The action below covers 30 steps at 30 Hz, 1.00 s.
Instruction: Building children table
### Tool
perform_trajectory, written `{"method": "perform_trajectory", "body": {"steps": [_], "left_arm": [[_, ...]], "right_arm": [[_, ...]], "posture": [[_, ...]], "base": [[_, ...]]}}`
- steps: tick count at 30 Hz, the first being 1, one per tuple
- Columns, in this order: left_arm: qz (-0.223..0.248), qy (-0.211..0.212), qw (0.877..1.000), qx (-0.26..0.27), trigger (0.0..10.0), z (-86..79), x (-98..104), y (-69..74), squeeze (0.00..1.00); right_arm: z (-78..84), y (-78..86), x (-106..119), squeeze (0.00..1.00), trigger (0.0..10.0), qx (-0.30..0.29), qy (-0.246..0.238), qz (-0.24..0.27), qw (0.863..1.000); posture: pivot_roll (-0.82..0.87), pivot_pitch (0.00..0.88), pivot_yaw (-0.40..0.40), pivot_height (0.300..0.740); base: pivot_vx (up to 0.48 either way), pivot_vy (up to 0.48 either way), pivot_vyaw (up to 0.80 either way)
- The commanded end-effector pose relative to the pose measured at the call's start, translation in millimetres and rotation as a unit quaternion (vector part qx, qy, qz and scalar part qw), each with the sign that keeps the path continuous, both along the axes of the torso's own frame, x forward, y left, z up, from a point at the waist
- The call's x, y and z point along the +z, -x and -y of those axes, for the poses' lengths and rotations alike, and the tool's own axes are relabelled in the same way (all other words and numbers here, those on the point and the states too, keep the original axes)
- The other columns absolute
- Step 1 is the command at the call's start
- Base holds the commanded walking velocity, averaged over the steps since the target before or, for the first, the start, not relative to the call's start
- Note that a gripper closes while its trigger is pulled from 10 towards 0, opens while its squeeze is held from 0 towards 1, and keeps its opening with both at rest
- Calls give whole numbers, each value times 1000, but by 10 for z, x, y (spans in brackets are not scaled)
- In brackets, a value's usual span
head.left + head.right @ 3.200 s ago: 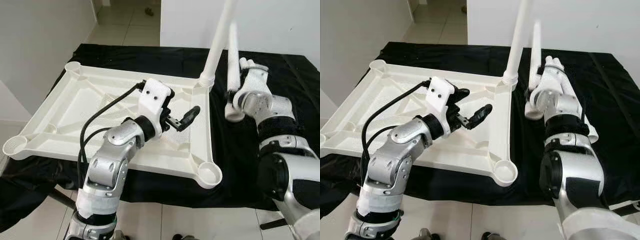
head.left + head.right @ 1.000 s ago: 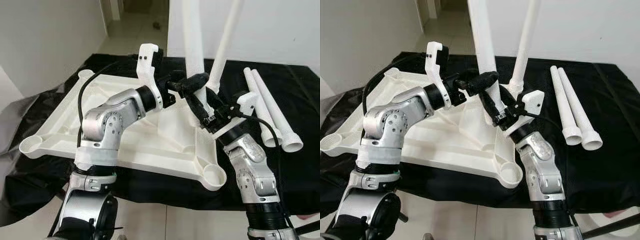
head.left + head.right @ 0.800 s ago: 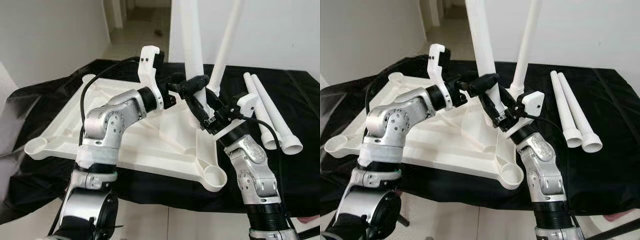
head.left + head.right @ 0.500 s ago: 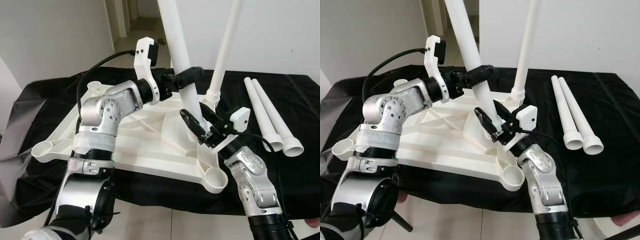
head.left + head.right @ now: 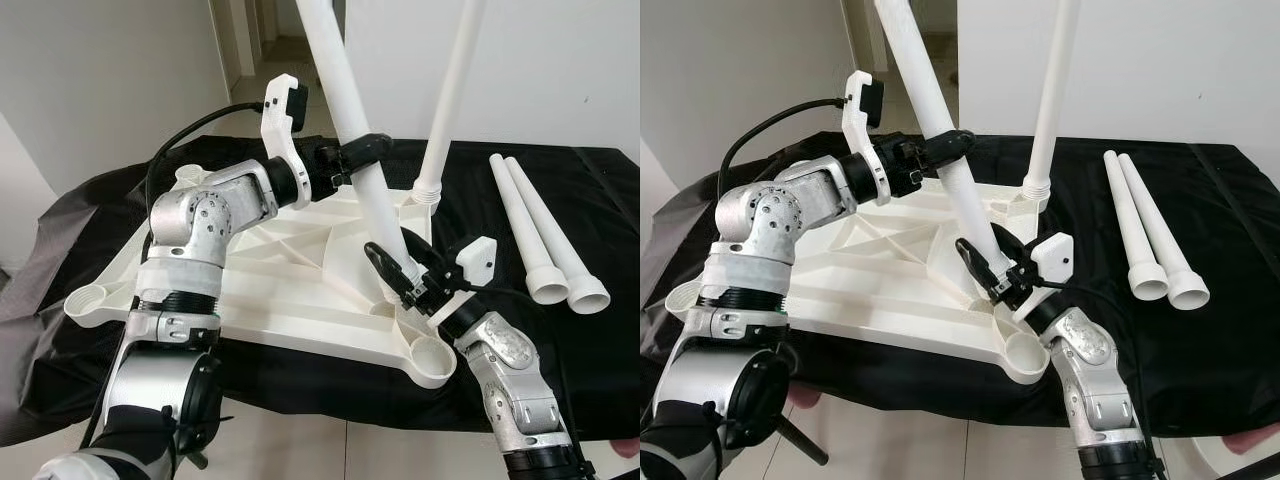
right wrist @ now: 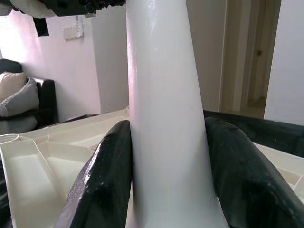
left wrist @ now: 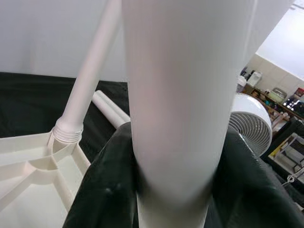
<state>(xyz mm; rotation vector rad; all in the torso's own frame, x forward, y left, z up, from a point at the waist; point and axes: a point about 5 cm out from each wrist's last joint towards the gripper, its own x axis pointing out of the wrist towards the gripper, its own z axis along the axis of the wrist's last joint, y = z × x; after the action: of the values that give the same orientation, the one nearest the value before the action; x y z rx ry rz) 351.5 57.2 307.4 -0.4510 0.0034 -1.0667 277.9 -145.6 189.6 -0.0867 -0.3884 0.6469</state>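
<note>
The white tabletop (image 5: 250, 280) lies upside down on a black cloth. One white leg (image 5: 447, 110) stands upright in its far right corner socket. A second white leg (image 5: 350, 110) leans to the left, its lower end over the right rim just behind the near right socket (image 5: 434, 352). My left gripper (image 5: 358, 155) is shut on this leg halfway up. My right gripper (image 5: 402, 265) is shut on it near the foot. The black fingers (image 7: 99, 190) press both sides of the leg (image 7: 175, 95) in the left wrist view, and the fingers (image 6: 107, 175) do the same in the right wrist view.
Two loose white legs (image 5: 545, 235) lie side by side on the black cloth (image 5: 600, 220) to the right of the tabletop. The table's front edge is close below my arms. A white fan (image 7: 249, 123) and a dark sofa (image 6: 19, 102) stand further off in the room.
Earlier my right gripper alone held the leg beside the tabletop; now both grip it. In the last half second its foot moved toward the near right socket, and the leg leans more.
</note>
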Motion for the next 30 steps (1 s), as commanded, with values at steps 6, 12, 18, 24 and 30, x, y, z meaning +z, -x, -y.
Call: {"method": "perform_trajectory", "body": {"steps": [6, 12, 18, 24, 30], "left_arm": [[16, 35, 999, -34, 0, -52, 95, 20, 0], [23, 28, 999, -40, 3294, -25, 114, 54, 0], [111, -3, 993, -41, 10000, 88, 242, 230, 0], [141, -13, 989, -31, 10000, 146, 257, 295, 0], [190, -37, 981, -15, 10000, 292, 200, 442, 0]], "right_arm": [[-15, -18, -14, 0, 10000, -2, 20, -1, 1000], [2, -45, -16, 1000, 10000, -19, 32, -7, 999], [46, -180, 38, 1000, 10000, -77, 75, -40, 993], [-8, -206, 67, 0, 10000, -65, 79, -60, 993], [-93, -325, 178, 0, 10000, -62, 124, -70, 988]], "posture": [[-30, 0, 82, 740], [-26, 0, 72, 740], [-17, 0, 38, 740], [-10, 0, 21, 740], [-2, 0, -2, 740]], "base": [[0, 0, 0], [0, 0, 0], [0, 0, 0], [0, 0, 0], [0, 0, 0]]}}
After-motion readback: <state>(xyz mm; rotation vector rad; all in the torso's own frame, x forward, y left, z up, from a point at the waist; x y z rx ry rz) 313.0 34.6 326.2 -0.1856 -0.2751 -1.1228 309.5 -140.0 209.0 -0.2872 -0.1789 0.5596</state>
